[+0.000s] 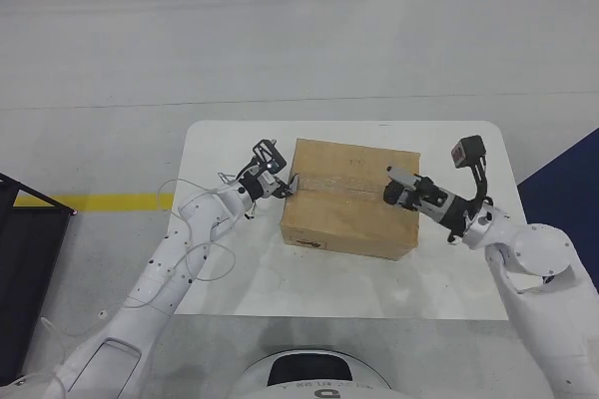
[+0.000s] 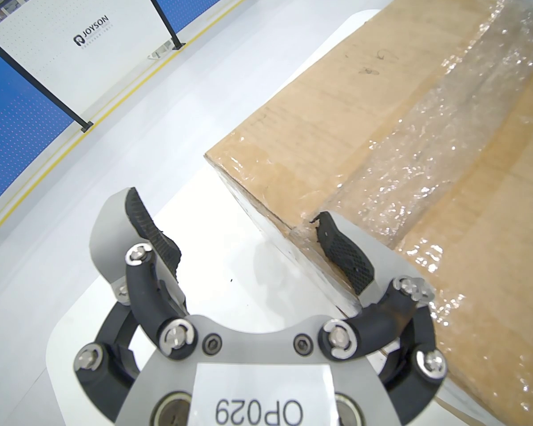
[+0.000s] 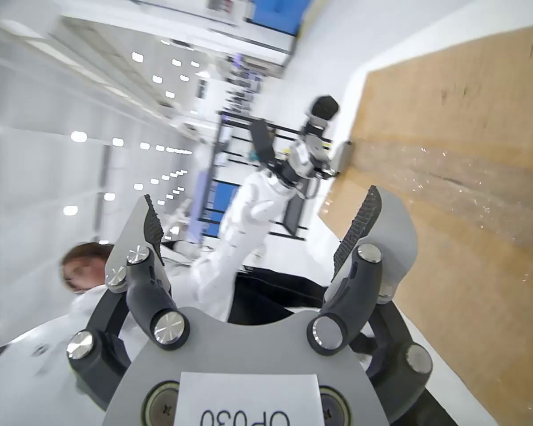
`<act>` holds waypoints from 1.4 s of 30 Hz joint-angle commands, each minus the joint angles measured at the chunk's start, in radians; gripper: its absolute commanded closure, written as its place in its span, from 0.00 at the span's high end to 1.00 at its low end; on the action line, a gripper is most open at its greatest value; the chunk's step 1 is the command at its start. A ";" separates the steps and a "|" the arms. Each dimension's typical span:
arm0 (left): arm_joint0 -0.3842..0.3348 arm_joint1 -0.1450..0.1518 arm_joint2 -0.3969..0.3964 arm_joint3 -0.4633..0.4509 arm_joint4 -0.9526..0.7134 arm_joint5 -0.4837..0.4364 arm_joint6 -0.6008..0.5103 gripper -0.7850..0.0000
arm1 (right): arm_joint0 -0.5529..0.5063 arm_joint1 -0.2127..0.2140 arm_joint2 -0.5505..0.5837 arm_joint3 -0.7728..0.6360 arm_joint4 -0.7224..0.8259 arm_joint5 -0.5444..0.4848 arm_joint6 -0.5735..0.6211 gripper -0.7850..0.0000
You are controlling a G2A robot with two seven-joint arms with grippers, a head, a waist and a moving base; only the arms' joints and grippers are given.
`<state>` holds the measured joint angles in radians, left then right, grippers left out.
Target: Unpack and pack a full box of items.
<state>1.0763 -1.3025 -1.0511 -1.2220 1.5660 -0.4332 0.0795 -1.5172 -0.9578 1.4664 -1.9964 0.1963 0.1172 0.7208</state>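
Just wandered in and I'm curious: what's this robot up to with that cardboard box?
The robot is working on a cardboard box that sits on a white table, its top flaps sealed with clear tape. The left gripper is open at one end of the box, with one fingertip against the edge where the taped seam ends. The right gripper is open over the opposite end of the top. The box has not been opened yet.

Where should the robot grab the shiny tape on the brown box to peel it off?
Probably the tape end, where it folds over the box's short side by the left tool. It looks torn and lifted there; elsewhere it lies flat. Come in from that side.
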 commanded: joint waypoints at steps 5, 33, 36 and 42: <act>0.000 0.000 0.000 0.000 0.000 0.000 0.000 1.00 | 0.233 -0.034 -0.313 0.034 -0.241 0.338 -0.043 0.00; 0.000 0.000 0.000 0.000 0.000 0.000 0.000 1.00 | 0.627 -0.183 -0.651 0.451 -0.142 0.588 -0.136 0.00; 0.000 0.000 0.000 0.000 0.000 0.000 0.000 1.00 | 0.628 -0.177 -0.626 0.467 -0.152 0.598 -0.118 0.00; 0.000 0.000 0.000 0.000 0.000 0.000 0.000 1.00 | 0.573 -0.149 -0.560 0.442 -0.200 0.596 -0.088 0.00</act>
<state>1.0763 -1.3025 -1.0511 -1.2220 1.5660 -0.4332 0.0795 -0.9323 -1.1120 0.8938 -1.5479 0.0059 0.7133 0.6271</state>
